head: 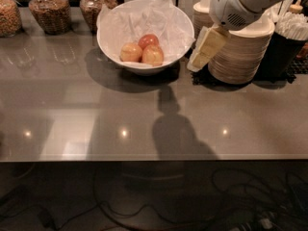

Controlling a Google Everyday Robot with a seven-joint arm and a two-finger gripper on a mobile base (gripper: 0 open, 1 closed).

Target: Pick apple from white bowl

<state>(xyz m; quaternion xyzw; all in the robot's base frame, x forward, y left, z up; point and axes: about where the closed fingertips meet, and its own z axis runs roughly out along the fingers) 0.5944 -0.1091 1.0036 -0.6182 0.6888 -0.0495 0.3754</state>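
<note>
The white bowl stands at the back middle of the grey counter, lined with crumpled white paper. Three small apples lie together in it. The apple with an orange-red blush over yellow is the front right one. A paler yellow-peach apple lies to its left and a deeper red apple behind it. My gripper, cream-coloured, hangs from the white arm just to the right of the bowl's rim, above the counter and in front of the stacked tan bowls. It holds nothing that I can see.
A stack of tan disposable bowls stands right of the white bowl, with a black holder of white straws beside it. Glass jars line the back left. The counter's front edge runs across, with cables below.
</note>
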